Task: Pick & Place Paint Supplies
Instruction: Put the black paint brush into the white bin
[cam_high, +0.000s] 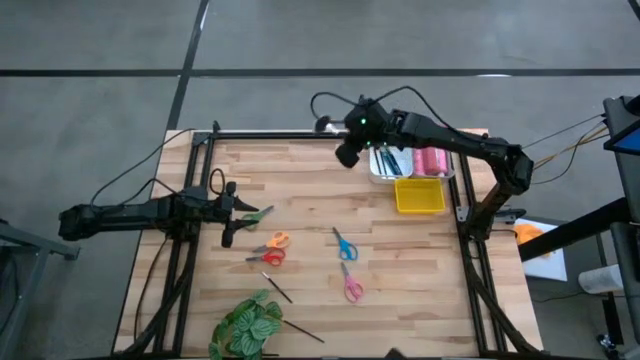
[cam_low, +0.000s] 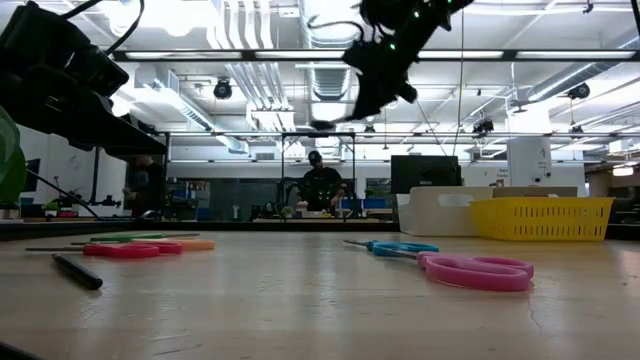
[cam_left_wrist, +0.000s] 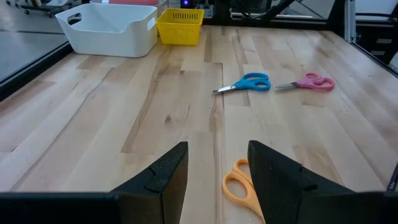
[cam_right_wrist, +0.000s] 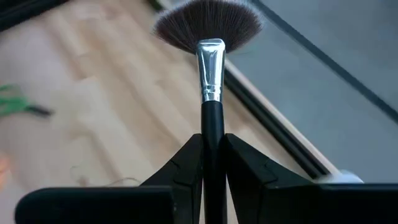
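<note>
My right gripper (cam_high: 349, 152) hovers high over the table's far side, just left of the white bin (cam_high: 377, 172), shut on a fan brush (cam_right_wrist: 208, 37) with dark bristles, a silver ferrule and a black handle. My left gripper (cam_left_wrist: 217, 171) is open and low over the table's left part. Green scissors (cam_high: 258, 213) lie in front of it, and orange scissors (cam_left_wrist: 239, 190) show between its fingers. Red scissors (cam_high: 270, 257), blue scissors (cam_high: 345, 245) and pink scissors (cam_high: 351, 287) lie flat on the wood. Pink tubes (cam_high: 432, 160) lie at the bin's right end. My right gripper pinches the fan brush's black handle (cam_right_wrist: 211, 124) between its two fingers, just below the silver ferrule. The handle runs along the fingers and the fanned bristles (cam_right_wrist: 208, 25) stick out past the fingertips. The brush is lifted clear of the table.
A yellow basket (cam_high: 420, 195) stands in front of the white bin. Two thin brushes (cam_high: 277, 288) (cam_high: 300, 330) lie near the green plant (cam_high: 245, 325) at the near edge. Black frame rails run along the table's left, right and far sides. A person (cam_low: 316, 185) stands far behind.
</note>
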